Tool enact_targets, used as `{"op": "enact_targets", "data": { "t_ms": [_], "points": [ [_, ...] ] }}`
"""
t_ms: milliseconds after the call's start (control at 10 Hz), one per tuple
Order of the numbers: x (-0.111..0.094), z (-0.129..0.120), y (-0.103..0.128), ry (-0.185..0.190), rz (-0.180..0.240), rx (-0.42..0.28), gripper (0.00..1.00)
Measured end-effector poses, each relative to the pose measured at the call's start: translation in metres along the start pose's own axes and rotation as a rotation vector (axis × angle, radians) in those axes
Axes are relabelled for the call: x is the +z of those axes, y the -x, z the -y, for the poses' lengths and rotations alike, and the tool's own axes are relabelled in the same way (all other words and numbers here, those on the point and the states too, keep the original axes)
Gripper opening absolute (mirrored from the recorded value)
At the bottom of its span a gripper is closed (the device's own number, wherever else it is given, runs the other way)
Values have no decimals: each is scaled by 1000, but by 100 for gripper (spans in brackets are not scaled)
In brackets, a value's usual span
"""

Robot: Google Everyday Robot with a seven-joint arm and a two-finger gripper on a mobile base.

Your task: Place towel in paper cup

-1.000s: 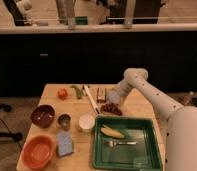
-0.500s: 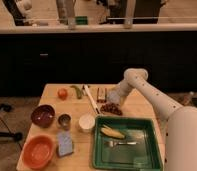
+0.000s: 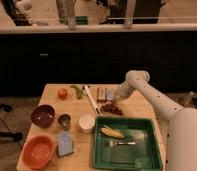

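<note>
Only one camera view is on hand, looking down across a wooden table (image 3: 49,100) from the robot's side. The white arm reaches in from the lower right, bends at its elbow near the far edge, and comes down to the gripper (image 3: 113,101) over the far middle of the table. Whether the gripper is spread or closed cannot be told, since its end is a dark shape against dark things.

The towel (image 3: 110,93) appears to lie at the far edge just behind the gripper, touching or nearly touching it, though the contact is hard to judge. A dark red clump (image 3: 110,108) sits just in front of the gripper.

The paper cup (image 3: 87,122) stands upright nearer the camera and to the left of the gripper, well apart from the towel and just beside the left rim of the green tray (image 3: 127,120). A banana (image 3: 112,132) and a fork (image 3: 123,143) lie in the tray.

Left of the paper cup are a small metal cup (image 3: 65,121) and a purple bowl (image 3: 43,115). Nearer still are an orange bowl (image 3: 38,151) and a folded blue cloth (image 3: 65,144).
</note>
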Motion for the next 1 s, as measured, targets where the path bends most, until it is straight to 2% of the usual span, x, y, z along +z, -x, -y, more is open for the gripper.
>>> {"op": "enact_targets", "data": {
  "t_ms": [200,300,500,700,900,1000],
  "points": [
    [-3,-5,0,-2,4,-2,5],
    [-6,-9,0,-4,7,-1,0],
    [-14,-13,0,-13,7,-5,0],
    [-31,-5,9,-32,5,-39,0],
    [-47,13,30,-47,5,-104,0],
    [-55,25,48,-55,7,-150,0]
  ]
}}
